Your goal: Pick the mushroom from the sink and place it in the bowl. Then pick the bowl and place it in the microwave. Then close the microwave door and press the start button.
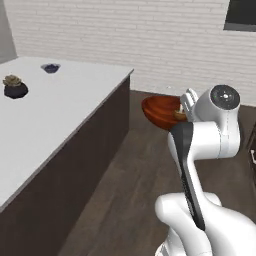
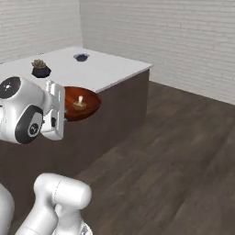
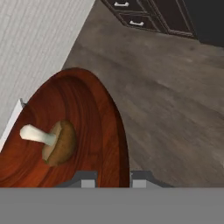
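Wide shallow bowl of glossy reddish-brown wood (image 3: 87,127), carried in mid-air above the dark plank floor (image 3: 175,105), away from any counter. Inside, lying upside down near the middle: small tan-capped mushroom with a pale stem (image 3: 54,141), loose and unrestrained. Probably rigid and fairly light, the wood polished and likely slippery; a thin rim the only sensible purchase, since the shallow wall gives nothing else to pinch. Likely to shed the mushroom if tipped, so best kept level.

Two-finger gripper (image 3: 113,177) clamped on the rim at the near edge, one dark tip either side of the wall, jaws narrowly apart with the wood between. Seen from the right base camera, bowl (image 2: 81,106) projecting sideways from the hand (image 2: 55,117), mushroom (image 2: 80,104) resting in the hollow. White arm folded compactly, forearm raised, wrist turned so the hand reaches out horizontally at about counter height. Behind: pale-topped island counter with dark sides (image 2: 110,73), small potted plant (image 2: 40,68) and small dark dish (image 2: 81,57) on top. Dark drawer fronts (image 3: 140,17) beyond the floor in the hand camera.
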Available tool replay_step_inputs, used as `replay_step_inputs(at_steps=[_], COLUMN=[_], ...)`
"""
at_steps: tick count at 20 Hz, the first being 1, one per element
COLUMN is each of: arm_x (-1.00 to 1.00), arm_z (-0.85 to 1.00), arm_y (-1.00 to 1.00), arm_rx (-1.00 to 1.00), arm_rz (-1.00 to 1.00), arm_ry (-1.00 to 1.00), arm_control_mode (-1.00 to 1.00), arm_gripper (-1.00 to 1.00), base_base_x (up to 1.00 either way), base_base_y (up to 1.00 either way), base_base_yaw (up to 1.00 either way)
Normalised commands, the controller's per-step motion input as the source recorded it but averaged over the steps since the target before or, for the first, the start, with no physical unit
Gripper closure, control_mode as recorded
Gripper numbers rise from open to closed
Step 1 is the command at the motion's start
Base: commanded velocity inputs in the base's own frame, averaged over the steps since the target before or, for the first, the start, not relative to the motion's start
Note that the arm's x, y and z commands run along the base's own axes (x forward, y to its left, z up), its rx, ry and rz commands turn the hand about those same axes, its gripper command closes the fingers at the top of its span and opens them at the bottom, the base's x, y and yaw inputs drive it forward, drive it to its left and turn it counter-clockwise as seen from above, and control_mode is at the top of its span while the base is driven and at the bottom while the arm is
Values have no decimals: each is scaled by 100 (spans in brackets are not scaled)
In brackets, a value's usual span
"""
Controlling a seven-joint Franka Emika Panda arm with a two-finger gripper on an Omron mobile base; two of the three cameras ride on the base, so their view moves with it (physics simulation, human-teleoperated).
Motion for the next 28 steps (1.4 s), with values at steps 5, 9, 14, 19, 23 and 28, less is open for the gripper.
replay_step_inputs(at_steps=[5,9,14,19,23,28], arm_x=[0,0,0,0,0,0], arm_z=[0,0,0,0,0,0], arm_y=[0,0,0,0,0,0], arm_rx=[0,0,0,0,0,0], arm_rz=[0,0,0,0,0,0], arm_ry=[0,0,0,0,0,0], arm_control_mode=[100,100,100,100,100,100], arm_gripper=[100,100,100,100,100,100], base_base_x=[54,89,100,100,100,100], base_base_y=[7,-1,-1,0,12,35], base_base_yaw=[-72,-48,-48,-55,-56,-46])
